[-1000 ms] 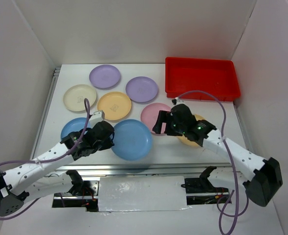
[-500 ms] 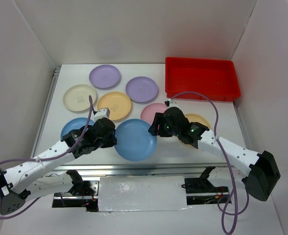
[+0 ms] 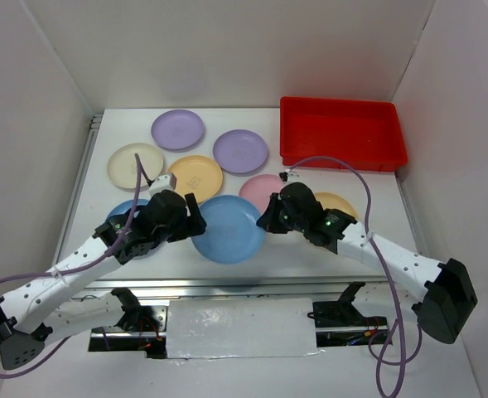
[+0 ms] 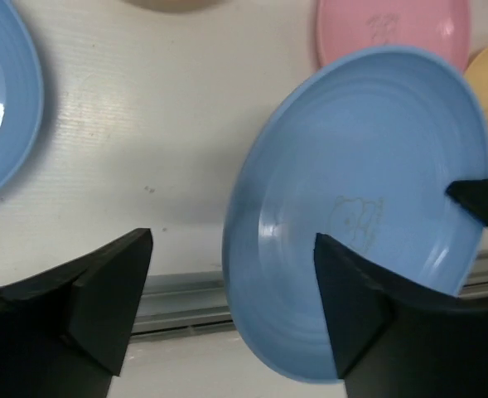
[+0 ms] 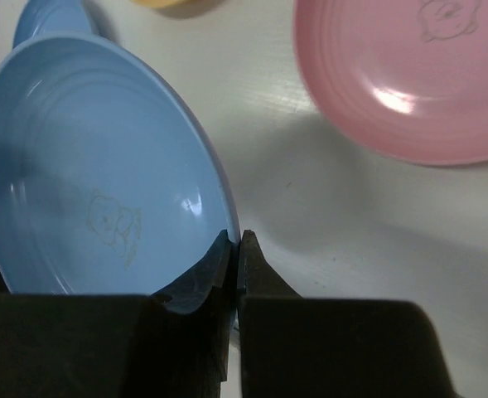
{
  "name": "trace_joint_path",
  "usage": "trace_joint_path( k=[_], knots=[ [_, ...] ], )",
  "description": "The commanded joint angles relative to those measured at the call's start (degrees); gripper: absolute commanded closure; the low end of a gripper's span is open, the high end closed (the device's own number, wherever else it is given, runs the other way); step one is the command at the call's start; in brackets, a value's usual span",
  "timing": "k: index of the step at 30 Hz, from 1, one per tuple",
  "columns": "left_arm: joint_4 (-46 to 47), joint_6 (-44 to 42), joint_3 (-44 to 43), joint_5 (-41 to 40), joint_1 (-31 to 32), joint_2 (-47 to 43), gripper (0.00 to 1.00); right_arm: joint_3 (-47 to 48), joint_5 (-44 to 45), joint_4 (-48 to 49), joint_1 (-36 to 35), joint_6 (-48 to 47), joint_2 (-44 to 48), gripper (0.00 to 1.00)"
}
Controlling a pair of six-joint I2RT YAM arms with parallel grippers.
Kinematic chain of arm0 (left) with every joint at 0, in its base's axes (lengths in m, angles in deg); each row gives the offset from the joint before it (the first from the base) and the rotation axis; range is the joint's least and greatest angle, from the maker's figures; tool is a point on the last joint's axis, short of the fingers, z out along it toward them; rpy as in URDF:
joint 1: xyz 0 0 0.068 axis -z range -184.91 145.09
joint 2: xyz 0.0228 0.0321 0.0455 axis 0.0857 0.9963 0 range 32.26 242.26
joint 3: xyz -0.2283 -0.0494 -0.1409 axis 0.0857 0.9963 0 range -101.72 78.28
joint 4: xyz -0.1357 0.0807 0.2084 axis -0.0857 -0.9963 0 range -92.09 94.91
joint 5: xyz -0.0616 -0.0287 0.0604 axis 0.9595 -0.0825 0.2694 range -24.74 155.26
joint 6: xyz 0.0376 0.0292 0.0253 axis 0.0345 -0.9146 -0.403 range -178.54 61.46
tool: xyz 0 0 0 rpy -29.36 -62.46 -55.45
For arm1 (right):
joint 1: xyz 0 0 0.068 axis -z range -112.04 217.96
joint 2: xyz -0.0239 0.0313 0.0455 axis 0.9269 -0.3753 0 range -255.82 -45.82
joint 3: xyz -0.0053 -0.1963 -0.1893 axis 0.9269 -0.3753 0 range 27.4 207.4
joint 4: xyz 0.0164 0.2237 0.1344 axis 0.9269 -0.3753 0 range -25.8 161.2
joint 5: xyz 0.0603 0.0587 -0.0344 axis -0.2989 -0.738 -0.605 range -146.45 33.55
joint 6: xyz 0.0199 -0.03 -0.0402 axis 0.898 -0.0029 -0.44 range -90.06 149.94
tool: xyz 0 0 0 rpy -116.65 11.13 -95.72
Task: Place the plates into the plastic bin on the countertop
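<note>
A large blue plate (image 3: 227,230) hangs tilted just above the countertop (image 3: 277,259) near its front edge. My right gripper (image 3: 265,222) is shut on its right rim; in the right wrist view the gripper (image 5: 237,239) pinches the rim of the blue plate (image 5: 94,166). My left gripper (image 3: 195,224) is open at the plate's left rim. In the left wrist view the left gripper (image 4: 233,240) stands wide, with the edge of the blue plate (image 4: 359,149) loose between its fingers. The red plastic bin (image 3: 343,133) sits empty at the back right.
Two purple plates (image 3: 177,129) (image 3: 240,151), a cream plate (image 3: 134,164), a yellow-orange plate (image 3: 194,178) and a pink plate (image 3: 264,189) lie on the counter. My arms partly cover another yellow-orange plate (image 3: 336,201) and a second blue plate (image 3: 123,211). White walls enclose the counter.
My left gripper has opened and let go of the blue plate's left rim. My right gripper moved in and shut on its right rim. The plate shifted slightly towards the back.
</note>
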Motion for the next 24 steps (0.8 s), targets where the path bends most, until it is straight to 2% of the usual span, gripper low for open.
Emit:
trace_joint_path(
  k=[1, 3, 6, 7, 9, 12, 14, 18, 19, 21, 22, 24],
  knots=[
    [0.35, 3.16, -5.00, -3.64, -0.82, -2.31, 0.01, 2.16, 1.36, 1.74, 3.82, 1.48, 1.91, 1.00],
    [-3.76, 3.96, -6.41, -5.93, -1.09, -2.84, 0.01, 5.93, 3.11, -1.50, 6.90, 1.83, 1.21, 1.00],
    [-9.30, 4.93, -8.79, -10.94, -1.09, -4.68, 0.01, 11.20, 6.81, -5.02, 15.33, 2.97, -1.51, 1.00],
    [-10.46, 5.11, -9.66, -13.04, -1.09, -5.73, 0.01, 12.26, 7.25, -5.38, 20.66, 3.23, -3.60, 1.00],
    [-12.66, 4.59, -10.20, -14.20, -1.18, -7.49, 0.01, 15.95, 8.73, -5.20, 25.96, 3.85, -8.25, 1.00],
    [-11.27, -0.93, -10.82, -10.62, -1.35, -8.46, 0.01, 22.27, 10.15, -5.30, 35.28, 7.80, -14.59, 1.00],
    [-9.51, -5.25, -10.73, -7.37, -1.35, -8.64, 0.01, 28.59, 10.41, -5.29, 40.19, 9.73, -22.32, 1.00],
    [-11.35, -9.47, -10.90, -8.22, -1.44, -7.06, 0.01, 44.23, 11.11, -11.07, 44.27, 10.88, -40.48, 1.00],
    [-12.40, -9.92, -10.82, -8.32, -1.44, -6.80, 0.01, 50.88, 11.81, -11.96, 44.27, 10.62, -42.89, 1.00],
    [-11.62, -12.10, -9.68, -6.66, -1.62, -6.88, 0.01, 57.94, 12.17, -15.47, 46.64, 8.87, -51.21, 1.00],
    [-10.92, -12.99, -9.06, -5.52, -1.70, -6.97, 0.01, 64.50, 12.35, -16.62, 46.73, 7.64, -53.61, 1.00],
    [-9.07, -14.39, -7.66, -2.79, -1.88, -7.49, 0.01, 70.34, 13.13, -19.86, 47.08, 5.70, -60.29, 1.00]
  ],
)
